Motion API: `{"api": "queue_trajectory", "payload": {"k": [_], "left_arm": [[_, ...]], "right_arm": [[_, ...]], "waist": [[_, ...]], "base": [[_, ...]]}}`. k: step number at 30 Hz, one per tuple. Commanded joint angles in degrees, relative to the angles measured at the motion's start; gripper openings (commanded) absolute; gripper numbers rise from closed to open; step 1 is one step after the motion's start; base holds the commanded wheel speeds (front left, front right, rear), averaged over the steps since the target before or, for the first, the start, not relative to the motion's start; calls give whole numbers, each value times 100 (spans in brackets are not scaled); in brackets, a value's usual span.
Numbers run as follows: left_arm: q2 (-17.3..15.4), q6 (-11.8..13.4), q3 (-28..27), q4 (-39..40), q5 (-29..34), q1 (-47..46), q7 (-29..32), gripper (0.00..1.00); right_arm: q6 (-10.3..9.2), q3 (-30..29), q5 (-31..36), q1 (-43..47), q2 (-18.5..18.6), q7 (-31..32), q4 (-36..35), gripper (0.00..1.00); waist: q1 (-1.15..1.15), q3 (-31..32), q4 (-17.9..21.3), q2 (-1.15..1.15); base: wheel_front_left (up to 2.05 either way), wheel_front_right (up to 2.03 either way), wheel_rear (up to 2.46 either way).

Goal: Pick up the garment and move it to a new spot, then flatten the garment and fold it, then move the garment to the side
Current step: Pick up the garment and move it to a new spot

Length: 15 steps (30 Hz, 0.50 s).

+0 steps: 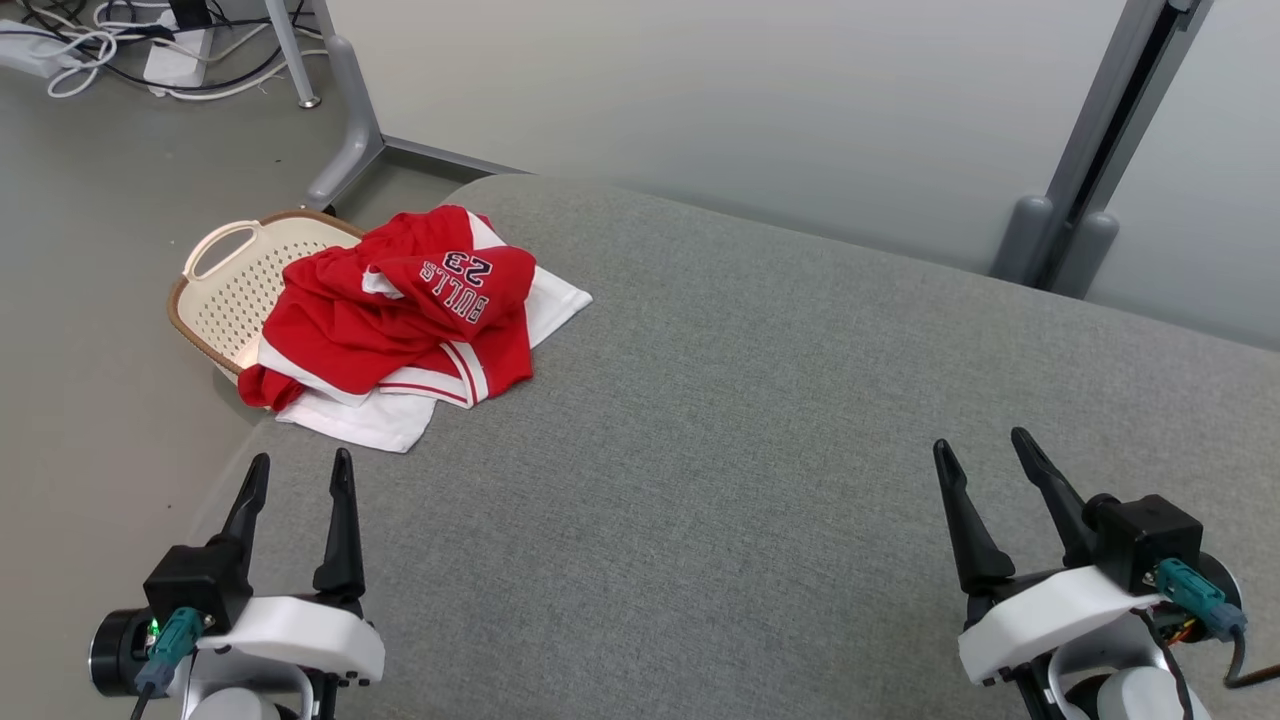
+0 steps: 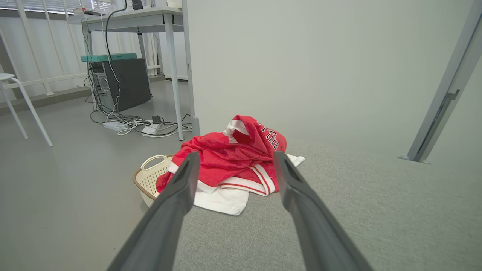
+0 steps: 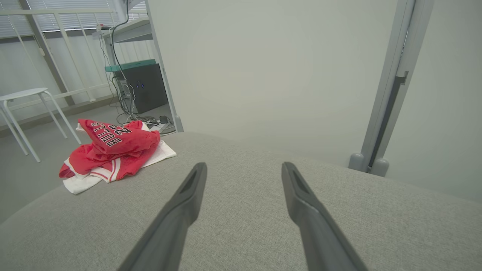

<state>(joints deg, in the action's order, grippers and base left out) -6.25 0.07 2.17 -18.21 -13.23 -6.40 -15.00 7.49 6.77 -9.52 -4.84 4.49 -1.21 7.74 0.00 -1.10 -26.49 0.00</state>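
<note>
Lying crumpled, garment (image 1: pixel 400 310), tools parted

Office or lab room, desk (image 2: pixel 131 20), computer tower (image 2: pixel 126 84), tangled cables (image 2: pixel 124 126) on floor (image 2: pixel 56 180), partition wall (image 2: pixel 320 75), white stool (image 3: pixel 22 93)

Quantities: garment (image 1: pixel 400 320), one; basket (image 1: pixel 225 290), one; grippers, two: left gripper (image 1: pixel 302 456) and right gripper (image 1: pixel 979 440); stool (image 3: pixel 22 92), one; computer tower (image 2: pixel 126 82), one; desk (image 2: pixel 143 17), one.

Soft, even daylight makes all views bright. The blinds (image 3: pixel 56 15) glow palest at the wrist views' upper left. Shadows are faint and diffuse. Wide-angle lenses bow the post (image 2: pixel 444 94) near the edge.
</note>
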Motion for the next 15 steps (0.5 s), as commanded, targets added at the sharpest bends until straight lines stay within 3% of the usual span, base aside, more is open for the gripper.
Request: {"api": "queue_trajectory", "payload": {"k": [1, 8, 15], "left_arm": [[-2, -19, 10, -27, -22, -163, -24, 100], [46, -199, 6, -487, -211, -899, -17, 100], [-147, -359, -163, -1660, -384, -2060, -15, 100]], "right_arm": [[0, 10, -10, -72, 41, 18, -46, 100], [0, 35, 79, -424, 242, 264, -350, 100], [1, 108, 98, -905, 440, 454, -679, 100]], "waist": [[0, -92, 44, 0], [0, -829, 361, 0], [0, -1795, 826, 0]], "base": [[0, 0, 0], [0, 0, 0], [0, 0, 0]]}}
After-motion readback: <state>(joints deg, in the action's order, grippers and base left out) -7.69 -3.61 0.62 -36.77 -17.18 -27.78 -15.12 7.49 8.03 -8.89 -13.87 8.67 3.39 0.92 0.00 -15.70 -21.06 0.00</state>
